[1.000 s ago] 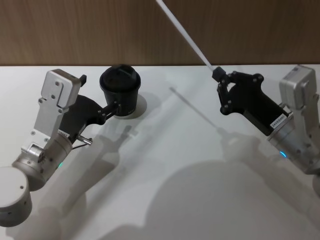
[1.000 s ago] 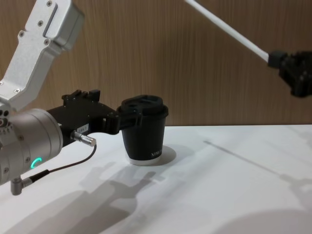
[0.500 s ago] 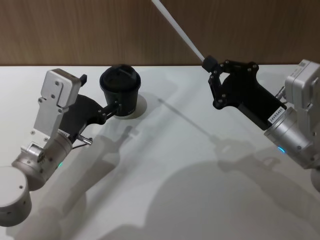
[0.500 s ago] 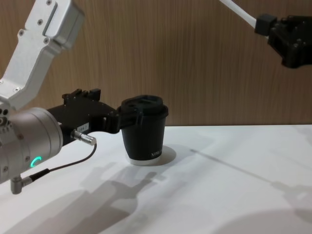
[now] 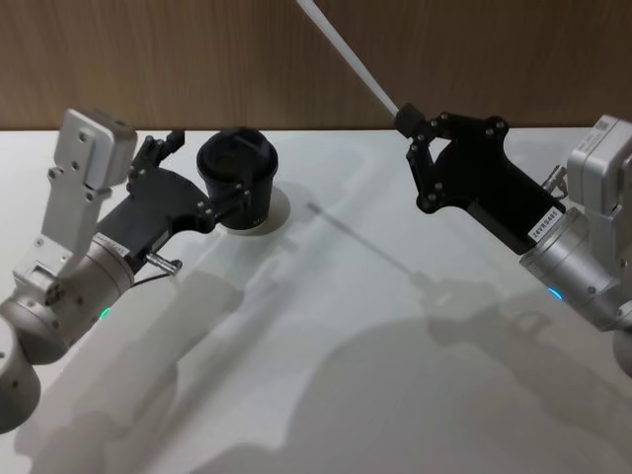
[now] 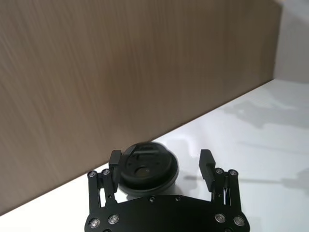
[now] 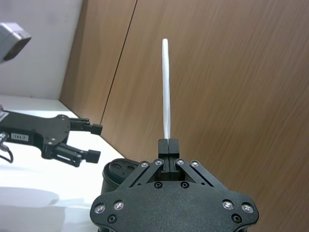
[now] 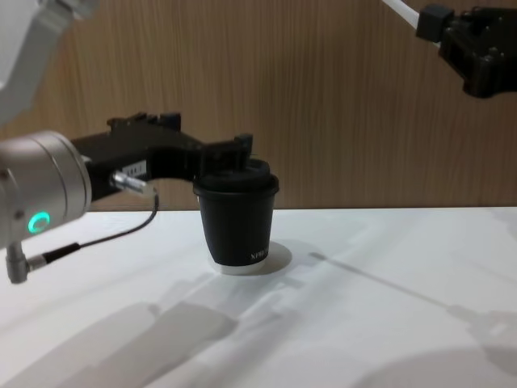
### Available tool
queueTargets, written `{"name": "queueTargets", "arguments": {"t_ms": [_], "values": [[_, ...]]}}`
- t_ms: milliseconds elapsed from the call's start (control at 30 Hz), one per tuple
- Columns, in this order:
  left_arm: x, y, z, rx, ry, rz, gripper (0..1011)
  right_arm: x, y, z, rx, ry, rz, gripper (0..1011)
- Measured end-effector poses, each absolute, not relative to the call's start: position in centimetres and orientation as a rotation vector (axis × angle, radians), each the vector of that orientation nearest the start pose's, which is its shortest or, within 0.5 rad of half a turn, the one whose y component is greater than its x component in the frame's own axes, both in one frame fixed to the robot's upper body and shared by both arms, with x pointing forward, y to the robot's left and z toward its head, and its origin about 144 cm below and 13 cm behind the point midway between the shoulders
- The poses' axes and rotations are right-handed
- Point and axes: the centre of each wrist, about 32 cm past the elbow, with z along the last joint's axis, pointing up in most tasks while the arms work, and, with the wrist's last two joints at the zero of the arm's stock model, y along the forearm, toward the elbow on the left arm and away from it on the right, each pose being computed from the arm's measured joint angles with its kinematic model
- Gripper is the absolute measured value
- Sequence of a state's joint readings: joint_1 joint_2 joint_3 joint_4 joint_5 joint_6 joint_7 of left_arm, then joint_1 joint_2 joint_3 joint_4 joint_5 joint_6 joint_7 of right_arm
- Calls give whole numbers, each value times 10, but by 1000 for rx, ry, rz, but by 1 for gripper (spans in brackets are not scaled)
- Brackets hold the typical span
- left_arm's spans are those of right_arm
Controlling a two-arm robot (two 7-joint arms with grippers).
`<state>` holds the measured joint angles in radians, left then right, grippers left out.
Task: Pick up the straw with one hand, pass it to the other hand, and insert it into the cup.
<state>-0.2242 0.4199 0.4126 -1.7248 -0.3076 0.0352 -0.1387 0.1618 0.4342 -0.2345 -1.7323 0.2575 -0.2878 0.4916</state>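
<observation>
The black cup [image 5: 237, 178] stands upright with its lid on at the back of the white table [image 5: 326, 336]. My left gripper [image 5: 202, 174] is open at lid height, one finger on each side of the cup [image 6: 145, 166], and its pads do not touch it. My right gripper [image 5: 406, 121] hangs in the air to the right of the cup and above it, shut on the lower end of the white straw [image 5: 346, 54]. The straw slants up and away toward the left. In the right wrist view the straw [image 7: 166, 87] rises straight from the closed fingertips [image 7: 167, 145], with the cup [image 7: 116, 175] below.
A brown wooden wall [image 5: 494, 59] runs right behind the table's back edge. A thin black cable [image 8: 89, 238] hangs from my left wrist. The white tabletop in front of and to the right of the cup [image 8: 237, 222] carries only the arms' shadows.
My left gripper has risen to lid height. My right gripper has carried the straw a little left and higher.
</observation>
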Motion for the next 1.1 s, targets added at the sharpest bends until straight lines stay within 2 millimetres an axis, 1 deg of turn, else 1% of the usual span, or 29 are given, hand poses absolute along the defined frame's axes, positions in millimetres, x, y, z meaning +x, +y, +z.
{"name": "queueTargets", "arguments": {"t_ms": [300, 567, 867, 1100], "values": [[481, 216, 1251, -113, -169, 902, 1000, 484, -262, 1243, 153, -533, -759, 2], [481, 216, 1263, -205, -90, 821, 1000, 484, -262, 1244, 156, -535, -756, 2], [488, 208, 1275, -321, 19, 720, 1000, 484, -261, 1244, 157, -536, -754, 2], [498, 197, 1280, -409, 111, 643, 1000, 483, -261, 1244, 158, -537, -754, 2]]}}
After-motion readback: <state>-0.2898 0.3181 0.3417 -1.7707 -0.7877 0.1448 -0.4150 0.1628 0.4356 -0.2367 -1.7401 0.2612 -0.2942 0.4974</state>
